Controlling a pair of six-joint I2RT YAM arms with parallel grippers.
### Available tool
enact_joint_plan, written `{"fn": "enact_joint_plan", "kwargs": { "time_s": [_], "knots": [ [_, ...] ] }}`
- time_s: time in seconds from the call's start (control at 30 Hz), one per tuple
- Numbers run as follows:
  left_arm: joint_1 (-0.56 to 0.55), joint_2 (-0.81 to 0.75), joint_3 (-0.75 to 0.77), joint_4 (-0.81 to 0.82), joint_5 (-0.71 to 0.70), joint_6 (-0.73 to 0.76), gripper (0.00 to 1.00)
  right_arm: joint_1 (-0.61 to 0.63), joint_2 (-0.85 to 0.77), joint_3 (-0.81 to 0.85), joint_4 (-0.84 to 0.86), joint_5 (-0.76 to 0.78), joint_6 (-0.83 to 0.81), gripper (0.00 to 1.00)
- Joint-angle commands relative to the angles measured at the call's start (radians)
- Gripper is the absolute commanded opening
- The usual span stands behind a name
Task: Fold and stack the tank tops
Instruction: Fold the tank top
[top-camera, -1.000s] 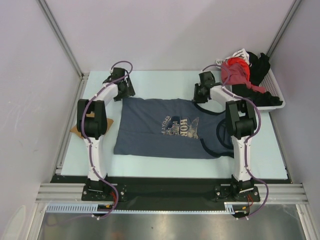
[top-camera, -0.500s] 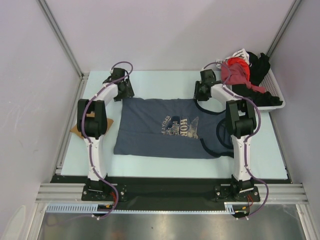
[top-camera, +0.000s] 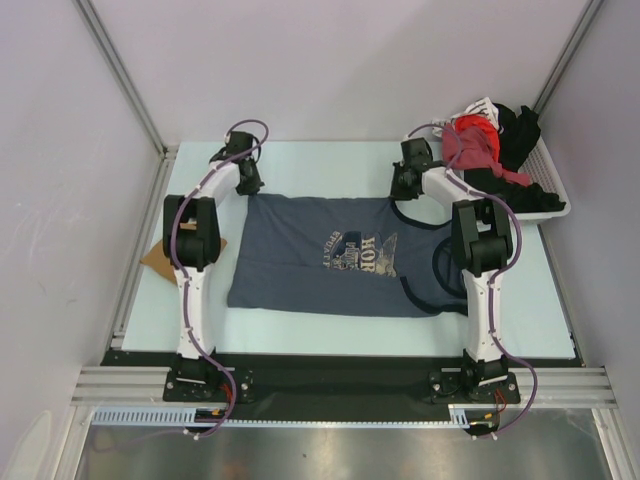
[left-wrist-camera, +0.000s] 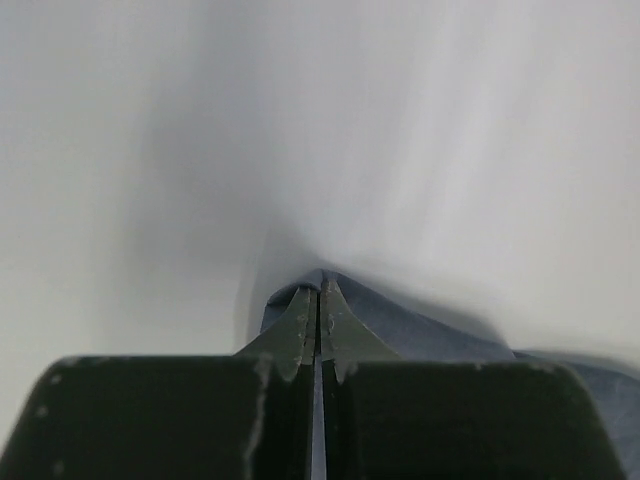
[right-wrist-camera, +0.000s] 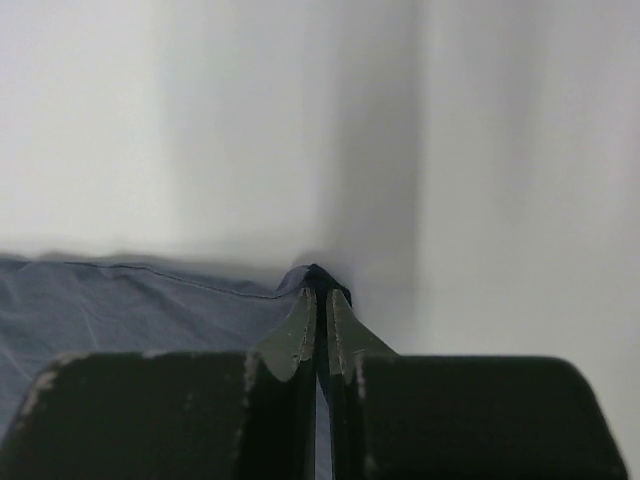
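slate-blue printed cloth tank top (top-camera: 300, 260) flat on the pale table (top-camera: 330, 165), left gripper (left-wrist-camera: 318, 295) pinched tight on its far corner, right gripper (right-wrist-camera: 321, 293) likewise clamped on its dark-trimmed far edge

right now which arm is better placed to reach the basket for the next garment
Right. The basket sits at the far right corner, close beside the right gripper; the left gripper is across the table. Both are shut on the far edge of the blue tank top.

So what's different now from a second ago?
The left end effector closed on the blue tank top at its far-left corner, the right end effector at its far-right edge. The left arm swung slightly right. The top still lies flat; the basket is unchanged.
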Motion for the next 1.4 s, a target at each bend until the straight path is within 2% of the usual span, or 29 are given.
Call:
{"fn": "enact_joint_plan", "kwargs": {
  "time_s": [0.0, 0.2, 0.27, 0.3, 0.33, 0.37, 0.4, 0.47, 0.57, 0.8, 0.97, 1.03, 1.1, 1.23, 1.33, 1.37],
  "knots": [
    [0.008, -0.013, 0.053, -0.015, -0.02, 0.003, 0.0, -0.021, -0.027, 0.03, 0.023, 0.0, -0.004, 0.0],
    [0.008, -0.091, -0.05, 0.04, -0.039, 0.006, 0.01, -0.027, -0.067, -0.01, 0.046, -0.014, -0.002, 0.0],
    [0.007, -0.112, -0.091, 0.057, -0.034, 0.008, 0.08, -0.026, -0.09, -0.044, 0.063, -0.031, 0.002, 0.0],
    [0.007, -0.122, -0.103, 0.071, -0.031, 0.008, 0.19, -0.027, -0.098, -0.053, 0.071, -0.035, 0.005, 0.0],
    [0.007, -0.132, -0.113, 0.075, -0.028, 0.008, 0.43, -0.026, -0.102, -0.059, 0.081, -0.047, 0.006, 0.01],
    [0.007, -0.135, -0.116, 0.077, -0.028, 0.006, 0.53, -0.026, -0.102, -0.062, 0.083, -0.048, 0.004, 0.15],
    [0.008, -0.135, -0.116, 0.074, -0.027, 0.008, 0.65, -0.026, -0.099, -0.059, 0.083, -0.048, 0.004, 0.22],
    [0.008, -0.131, -0.104, 0.066, -0.025, 0.006, 0.69, -0.029, -0.086, -0.052, 0.082, -0.051, 0.007, 0.37],
    [0.01, -0.122, -0.081, 0.056, -0.024, 0.005, 0.71, -0.03, -0.072, -0.032, 0.08, -0.064, 0.012, 0.43],
    [0.044, -0.077, -0.019, 0.02, 0.021, -0.001, 0.7, -0.03, -0.038, 0.007, 0.066, -0.077, 0.018, 0.4],
    [0.044, -0.054, 0.021, 0.007, 0.036, -0.001, 0.68, -0.03, -0.021, 0.034, 0.068, -0.069, 0.029, 0.28],
    [0.045, -0.042, 0.033, 0.002, 0.046, -0.001, 0.63, -0.032, -0.003, 0.05, 0.057, -0.061, 0.029, 0.09],
    [0.045, -0.033, 0.047, -0.006, 0.053, -0.003, 0.61, -0.032, 0.01, 0.071, 0.039, -0.064, 0.027, 0.08],
    [0.044, -0.034, 0.035, -0.007, 0.073, -0.006, 0.66, -0.032, 0.011, 0.065, 0.043, -0.071, 0.032, 0.0],
    [0.044, -0.045, 0.009, 0.01, 0.09, -0.009, 0.66, -0.032, 0.005, 0.063, 0.043, -0.071, 0.032, 0.0],
    [0.044, -0.049, -0.004, 0.016, 0.099, -0.011, 0.66, -0.032, 0.005, 0.063, 0.043, -0.074, 0.032, 0.05]
  ]
}}
